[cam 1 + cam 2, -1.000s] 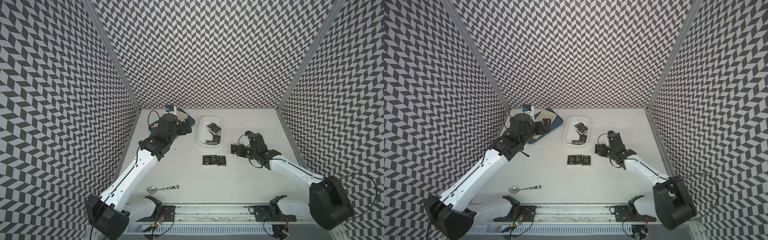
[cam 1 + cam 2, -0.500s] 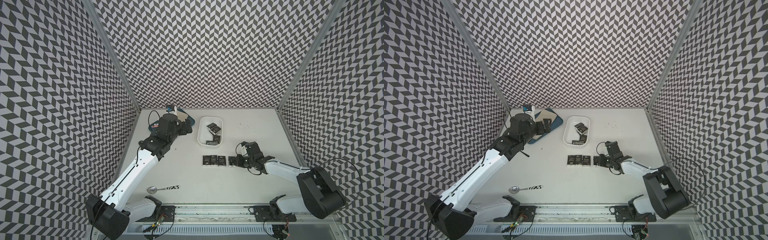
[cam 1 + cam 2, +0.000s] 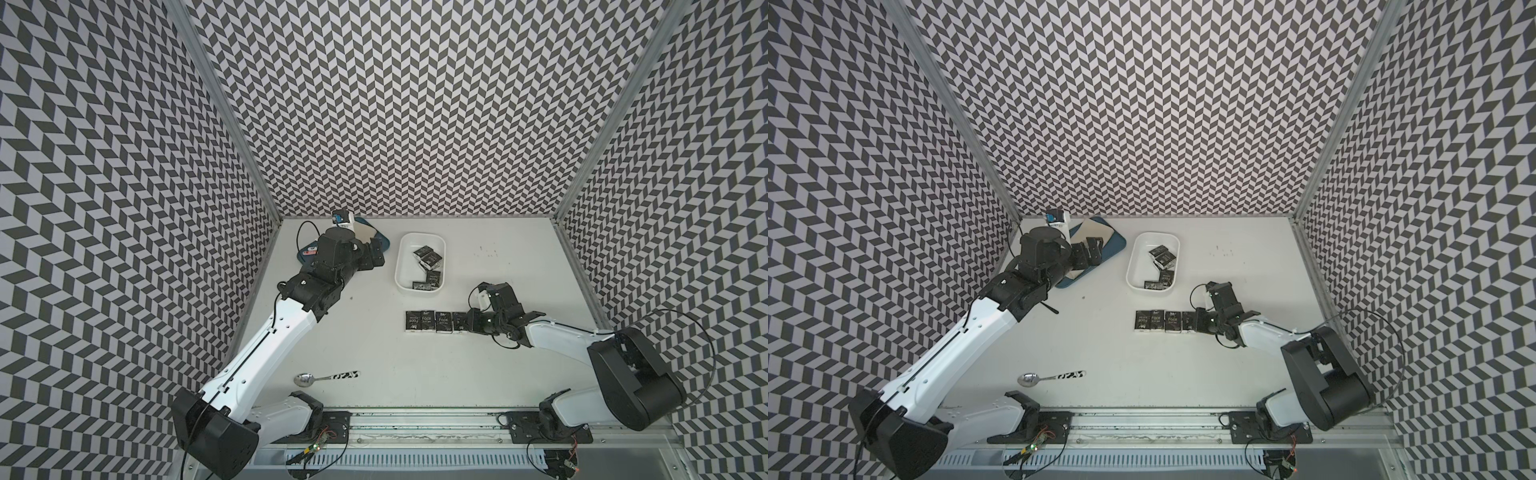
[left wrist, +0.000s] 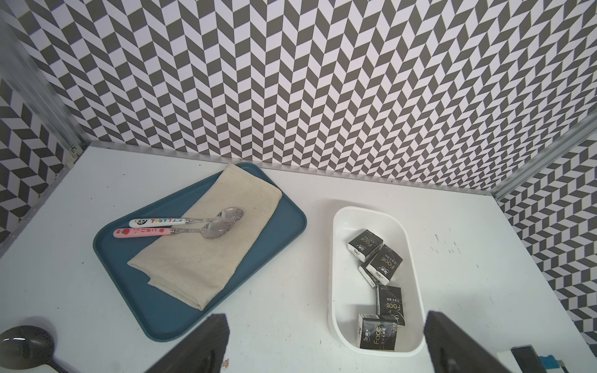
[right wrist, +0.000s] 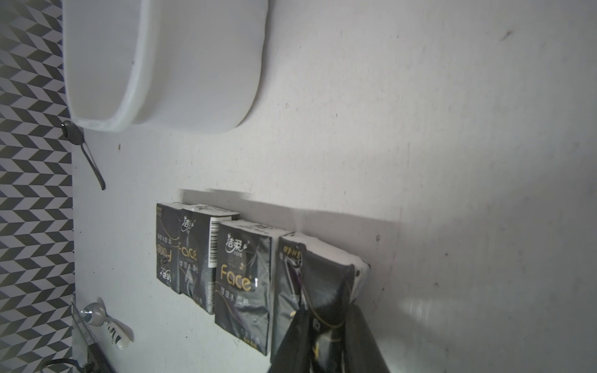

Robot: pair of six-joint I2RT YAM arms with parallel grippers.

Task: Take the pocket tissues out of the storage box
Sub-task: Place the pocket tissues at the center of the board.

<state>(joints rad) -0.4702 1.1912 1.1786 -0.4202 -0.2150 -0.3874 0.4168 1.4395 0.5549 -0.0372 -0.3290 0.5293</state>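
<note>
we see the right pincer (image 5: 328,319) with its fingers (image 5: 366,345) on both sides of the last tissue pack (image 5: 310,277) in a row of four, squeezing or not we cannot tell, and the white box (image 3: 400,266) with five packs (image 4: 389,300) lies ahead of it.

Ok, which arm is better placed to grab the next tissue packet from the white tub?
Probably left: the left claw is open, empty, facing the white plastic tub; the right claw straddles the row's last black packet.
</note>
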